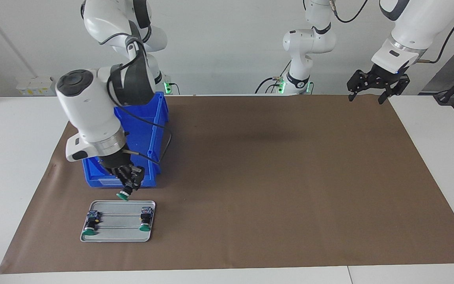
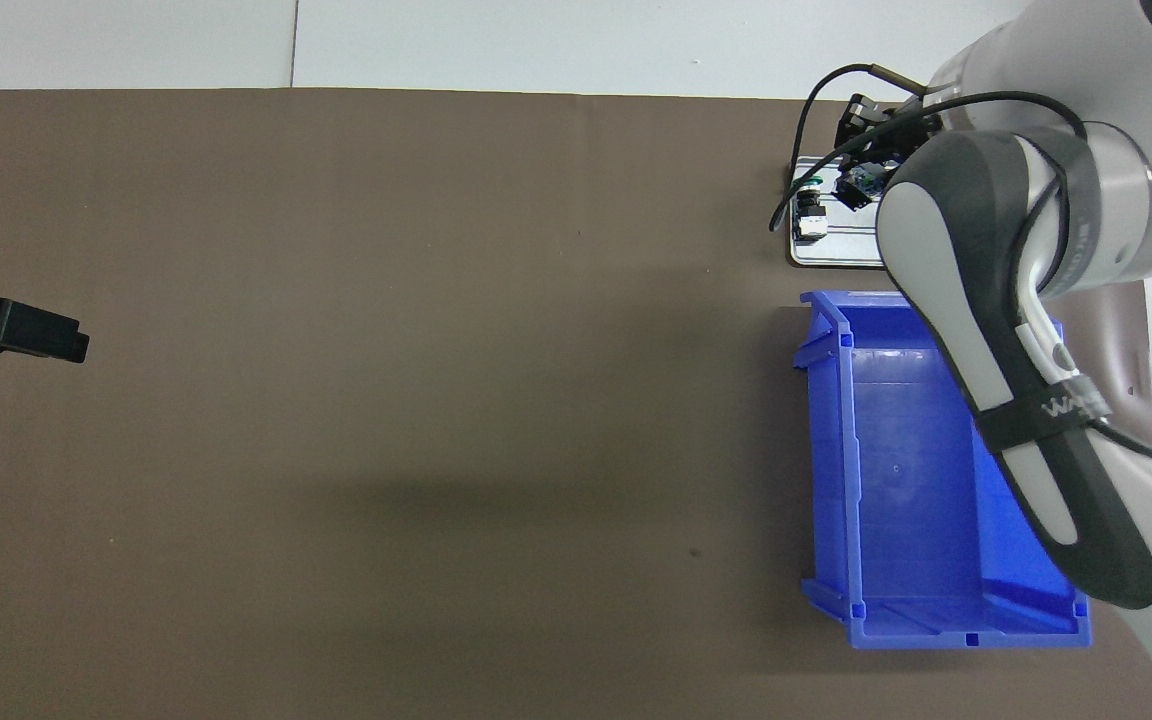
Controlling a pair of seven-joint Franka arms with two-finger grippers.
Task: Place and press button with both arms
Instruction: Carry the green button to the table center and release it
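Buttons counted: three small push-button switches with round green caps on short black bodies. Two lie on their sides on the flat rectangular silver metal tray (image 1: 118, 227), one (image 1: 91, 225) at the end toward the right arm's end of the table, the other (image 1: 145, 220) at the tray's end toward the left arm. The third green-capped button (image 1: 124, 194) hangs cap-down in the right gripper (image 1: 129, 185), whose fingers are clamped on its black body, in the air high over the tray. One blue open-topped plastic bin (image 1: 150, 130) stands just beside the tray, nearer to the robots; no contents can be seen where its inside shows. Tray and bin both rest on one brown paper sheet (image 1: 270, 177) covering the white table (image 1: 10, 150). Two white arms are present. The left gripper (image 1: 373, 91) waits with fingers spread wide and nothing between them, over the brown sheet, well apart from the tray.
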